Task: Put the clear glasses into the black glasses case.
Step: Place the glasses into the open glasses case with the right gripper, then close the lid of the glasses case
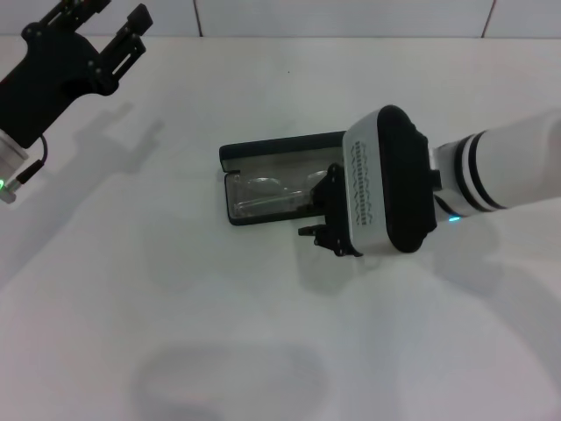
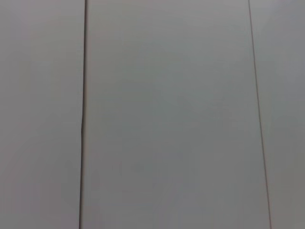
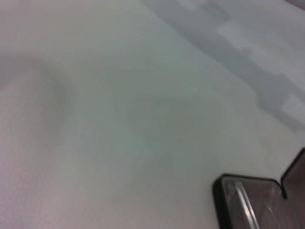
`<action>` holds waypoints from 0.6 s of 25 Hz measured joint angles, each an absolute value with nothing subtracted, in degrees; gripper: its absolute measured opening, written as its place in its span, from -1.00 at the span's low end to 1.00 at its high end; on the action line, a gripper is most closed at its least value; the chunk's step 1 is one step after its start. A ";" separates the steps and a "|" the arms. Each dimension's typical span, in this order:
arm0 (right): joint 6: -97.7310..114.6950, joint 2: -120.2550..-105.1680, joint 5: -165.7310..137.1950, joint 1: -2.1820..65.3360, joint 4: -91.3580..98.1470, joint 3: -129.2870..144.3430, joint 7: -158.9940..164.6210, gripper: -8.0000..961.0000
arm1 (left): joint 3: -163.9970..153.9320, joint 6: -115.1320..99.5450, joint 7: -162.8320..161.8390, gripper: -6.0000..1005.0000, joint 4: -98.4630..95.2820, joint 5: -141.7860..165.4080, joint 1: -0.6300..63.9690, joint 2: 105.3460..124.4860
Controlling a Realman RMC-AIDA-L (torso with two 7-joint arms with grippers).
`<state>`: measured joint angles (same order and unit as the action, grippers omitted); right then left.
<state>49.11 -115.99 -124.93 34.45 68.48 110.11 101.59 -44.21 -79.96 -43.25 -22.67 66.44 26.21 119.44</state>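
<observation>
The black glasses case [image 1: 263, 151] lies open in the middle of the white table, lid tipped back toward the far side. The clear glasses [image 1: 272, 195] rest inside its tray, lens and thin arms showing against the lining. My right gripper [image 1: 326, 215] sits low at the case's right end, right by the glasses; the wrist housing hides that end of the case. A corner of the case [image 3: 224, 191], with a clear arm of the glasses [image 3: 243, 202] inside, shows in the right wrist view. My left gripper [image 1: 110, 17] is raised at the far left, open and holding nothing.
A white table [image 1: 175, 333] spreads around the case, and a tiled wall [image 1: 351, 17] runs along the far edge. The left wrist view holds only pale wall panels [image 2: 167, 119] with dark seams.
</observation>
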 joint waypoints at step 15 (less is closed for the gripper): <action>70.93 -115.75 -99.03 30.19 66.30 78.08 82.97 -0.55 | -44.03 -79.96 -43.25 0.20 -22.68 66.39 26.29 119.36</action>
